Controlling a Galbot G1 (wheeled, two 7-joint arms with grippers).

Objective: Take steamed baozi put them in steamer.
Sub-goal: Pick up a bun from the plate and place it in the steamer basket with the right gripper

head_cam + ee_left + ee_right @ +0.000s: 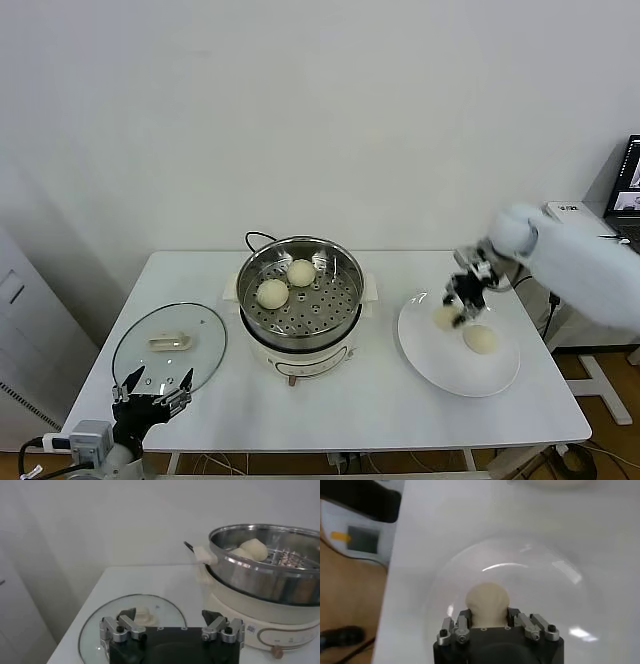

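The steamer stands mid-table on its white cooker base, with two steamed baozi inside the steel basket. My right gripper is over the white plate at the right, shut on a third baozi. In the right wrist view this bun sits squeezed between the gripper jaws. I cannot tell whether it has left the plate. Another baozi lies on the plate. My left gripper rests open at the table's front left, holding nothing.
A glass lid with a white handle lies flat at the left, just ahead of the left gripper. The steamer has a black cord behind it. A laptop stands off the table at the far right.
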